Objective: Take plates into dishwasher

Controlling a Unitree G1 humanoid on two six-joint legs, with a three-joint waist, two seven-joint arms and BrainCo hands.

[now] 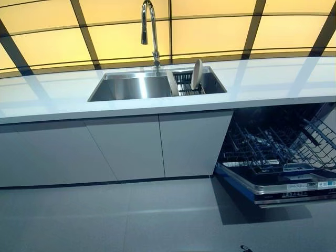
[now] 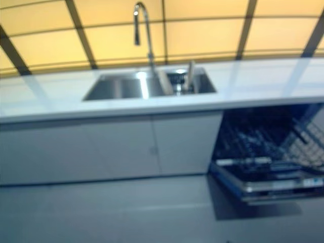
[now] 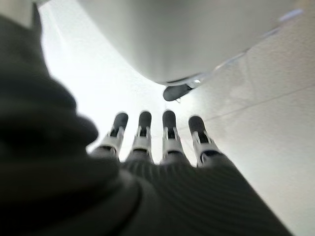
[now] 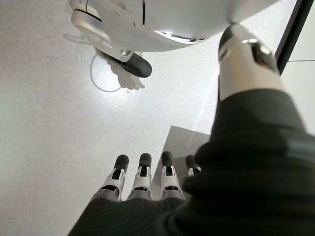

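A long white table runs across the room under a wall of yellow panels, with plain cabinet doors below it. Under its right end the dishwasher stands open, door dropped flat and the dark wire rack showing bare tines. Set into the table near the middle is a steel sink, a tall tap arching over its far edge.

The plates are at the right end of the sink, standing on edge in a small black rack. One pale round plate is upright on the right; a second, white one leans at the rack's left side. They look smooth and glossy, probably ceramic.

I would expect them to be stiff, fairly heavy for their size, slick if wet, and apt to chip against the steel or the wire tines. The upper rim stands free above the rack, so that seems the place to pinch, thumb on one face and fingers on the other, lifting straight up.

Neither hand is near the plates. The left hand hangs over the floor, fingers straight and holding nothing. The right hand also hangs over the floor, fingers extended, thumb apart, empty.
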